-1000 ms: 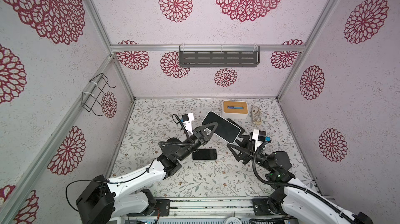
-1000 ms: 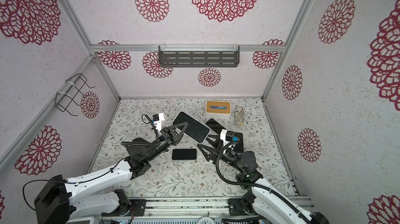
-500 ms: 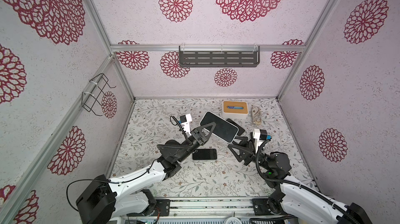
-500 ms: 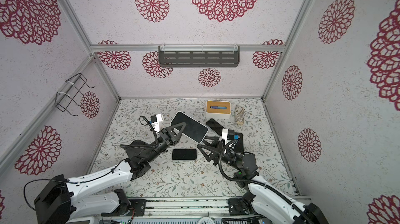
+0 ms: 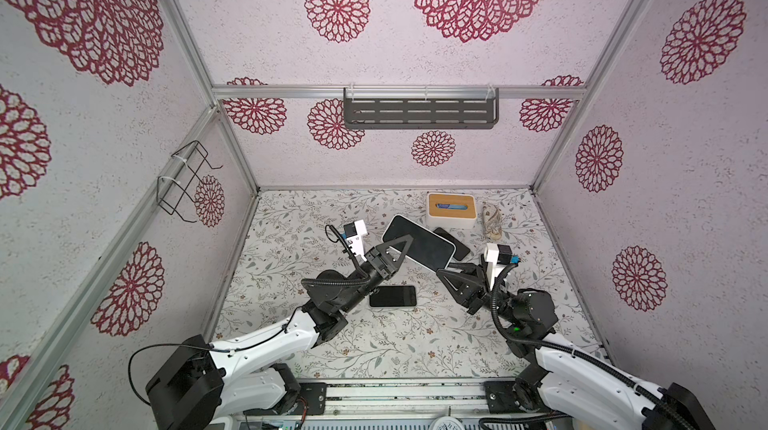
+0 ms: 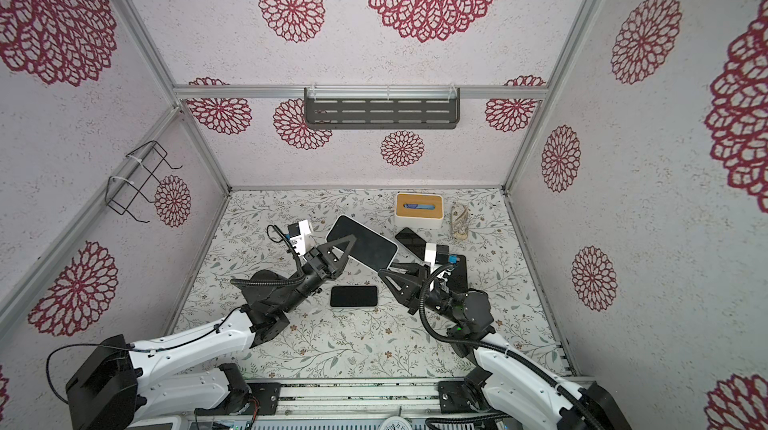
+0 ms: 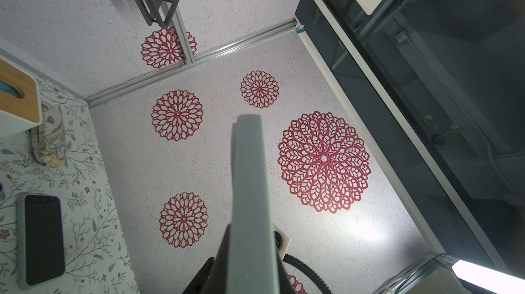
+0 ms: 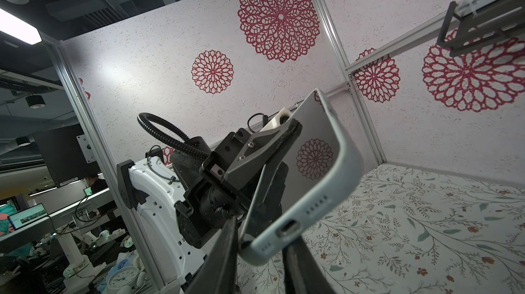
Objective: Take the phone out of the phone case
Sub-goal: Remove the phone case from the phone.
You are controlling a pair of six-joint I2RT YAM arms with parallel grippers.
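The left hand point(image 5: 403, 244) is clamped together on 1 long side of the phone case point(image 8: 326, 193), with 1 finger across the dark screen and the other under the back. It holds the case tilted in the air above the middle of the surface point(image 5: 291, 241). The phone point(image 5: 419, 241) sits inside this pale grey-blue case, its glass reflecting a red wall flower in the right wrist view. The right hand point(image 5: 445, 271) is at the near bottom end of the case. Its 2 fingers point(image 8: 224, 252) stand on either side of that end, beside the charging port point(image 8: 288, 226) and close against the case. I cannot tell whether they press on it or just flank it. In the left wrist view the case shows edge-on as a grey bar rising from that hand. Below the left hand, a second phone point(image 5: 392, 296) in a light case lies flat on the surface, screen up. A third, dark phone point(image 5: 457, 244) lies flat behind the raised one and is partly covered by it in the top left view. Farther back, near the rear wall, stands a white box with a wooden top point(image 5: 451, 210), and just beside it lies a small patterned pouch point(image 5: 492, 220). A grey slotted shelf point(image 5: 419, 112) hangs on the back wall, and a black wire rack point(image 5: 187, 183) hangs on the left wall.
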